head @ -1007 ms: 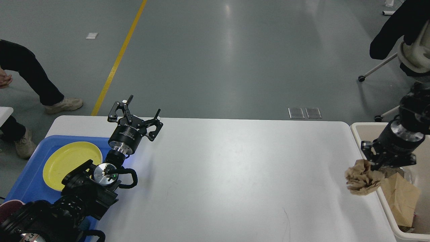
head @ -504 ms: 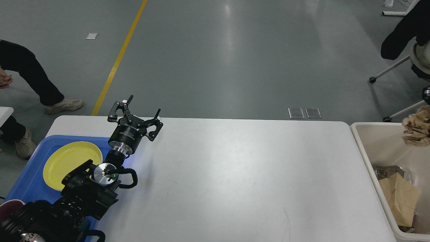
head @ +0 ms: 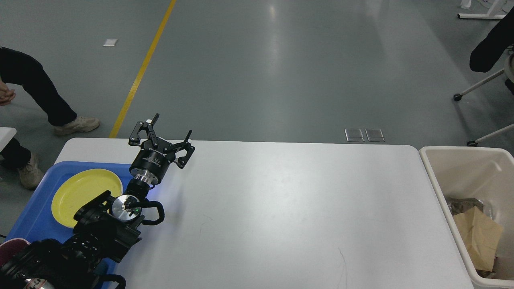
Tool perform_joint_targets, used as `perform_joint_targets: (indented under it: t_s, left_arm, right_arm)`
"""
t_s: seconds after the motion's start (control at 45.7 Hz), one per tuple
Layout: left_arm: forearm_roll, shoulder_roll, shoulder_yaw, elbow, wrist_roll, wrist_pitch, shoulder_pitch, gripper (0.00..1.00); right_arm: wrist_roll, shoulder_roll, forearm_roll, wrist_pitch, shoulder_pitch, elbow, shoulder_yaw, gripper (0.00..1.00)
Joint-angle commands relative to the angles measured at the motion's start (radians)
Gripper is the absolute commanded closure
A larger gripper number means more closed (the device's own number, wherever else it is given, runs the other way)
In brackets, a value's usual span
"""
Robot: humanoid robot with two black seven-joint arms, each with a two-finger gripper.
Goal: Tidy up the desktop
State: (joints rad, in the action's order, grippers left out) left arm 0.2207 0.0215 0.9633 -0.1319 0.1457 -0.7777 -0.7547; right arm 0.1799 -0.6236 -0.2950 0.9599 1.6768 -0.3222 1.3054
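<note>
Right arm and its crumpled brown paper gone from view since earlier, left gripper (head: 168, 132) unmoved, fingers spread wide, holding nothing, white desktop (head: 281, 208) below and right of fingers, yellow plate (head: 82, 192) on blue tray (head: 32, 216) behind-left, beige bin (head: 445, 188) far right holding brown paper (head: 478, 237).

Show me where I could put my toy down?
The desktop is bare from the left gripper across to the beige bin. It's crowded at the left, where the blue tray holds a yellow plate.
</note>
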Motion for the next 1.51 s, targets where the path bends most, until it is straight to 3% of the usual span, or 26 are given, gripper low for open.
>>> perform_joint_targets:
  t_s: [0.0, 0.044, 0.241, 0.46, 0.613, 0.81, 0.985, 1.27, 1.401, 1.489]
  left_arm:
    - [0.0, 0.0, 0.0, 0.0, 0.0, 0.0, 0.0, 0.03]
    - [0.0, 0.0, 0.0, 0.0, 0.0, 0.0, 0.0, 0.03]
    - [0.0, 0.0, 0.0, 0.0, 0.0, 0.0, 0.0, 0.03]
    - [0.0, 0.0, 0.0, 0.0, 0.0, 0.0, 0.0, 0.03]
    - [0.0, 0.0, 0.0, 0.0, 0.0, 0.0, 0.0, 0.03]
    - [0.0, 0.0, 0.0, 0.0, 0.0, 0.0, 0.0, 0.03]
    - [-0.001, 0.0, 0.0, 0.0, 0.0, 0.0, 0.0, 0.03]
    - [0.0, 0.0, 0.0, 0.0, 0.0, 0.0, 0.0, 0.03]
    - [0.0, 0.0, 0.0, 0.0, 0.0, 0.0, 0.0, 0.03]
    - [0.0, 0.0, 0.0, 0.0, 0.0, 0.0, 0.0, 0.03]
  right_arm:
    - [0.0, 0.002, 0.007, 0.0, -0.08, -0.001, -0.003, 1.0]
    - [0.0, 0.005, 0.007, -0.01, -0.115, -0.002, -0.005, 1.0]
    - [0.0, 0.051, 0.004, -0.338, -0.336, -0.005, -0.015, 1.0]
    - [-0.003, 0.11, 0.005, -0.597, -0.506, 0.006, -0.017, 0.99]
    - [-0.013, 0.147, 0.013, -0.711, -0.586, 0.075, -0.081, 0.37]
    - [-0.013, 0.17, 0.016, -0.719, -0.635, 0.094, -0.135, 0.0]
    - [-0.013, 0.163, 0.025, -0.698, -0.631, 0.065, -0.164, 0.0]
    - [-0.011, 0.14, 0.025, -0.474, -0.476, -0.094, -0.248, 0.0]
    - [-0.013, 0.118, 0.025, -0.463, -0.43, -0.097, -0.294, 0.0]
    - [-0.013, 0.073, 0.025, -0.463, -0.442, -0.097, -0.449, 0.0]
